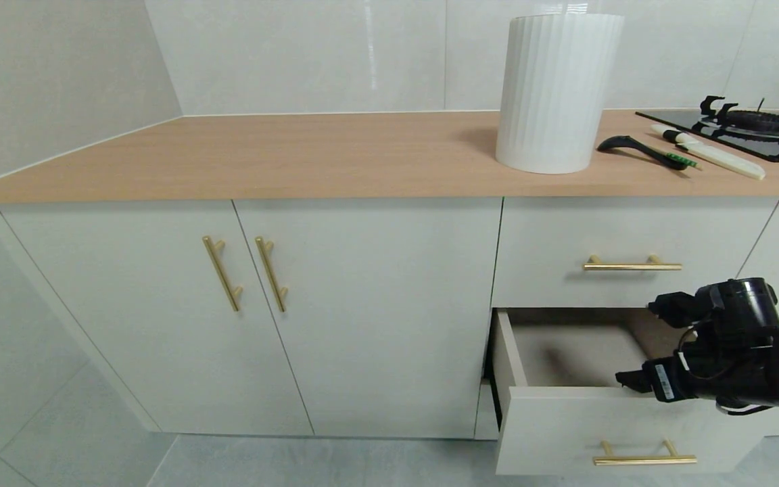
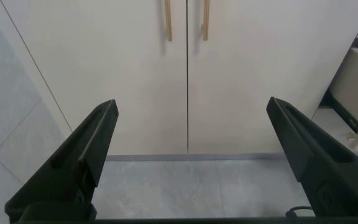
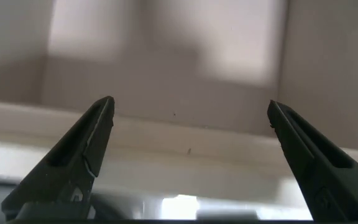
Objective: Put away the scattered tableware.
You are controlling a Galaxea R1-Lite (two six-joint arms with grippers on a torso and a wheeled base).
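A black spoon [image 1: 638, 149] with a green-tipped handle and a white knife [image 1: 717, 155] lie on the wooden counter [image 1: 295, 155] at the right, beside the stove. Below them the lower drawer [image 1: 565, 416] is pulled out, and its inside looks bare. My right gripper [image 1: 653, 343] hovers open over the drawer's right front corner, holding nothing. In the right wrist view the gripper [image 3: 191, 106] faces the drawer's front rim [image 3: 185, 146]. My left gripper [image 2: 191, 107] is open and holds nothing, low in front of the cabinet doors [image 2: 229, 81].
A tall white ribbed container [image 1: 555, 91] stands on the counter just left of the spoon. A black gas stove [image 1: 754, 128] sits at the far right. A shut drawer [image 1: 633, 250] is above the open one. Two cabinet doors with gold handles [image 1: 247, 270] stand left of it.
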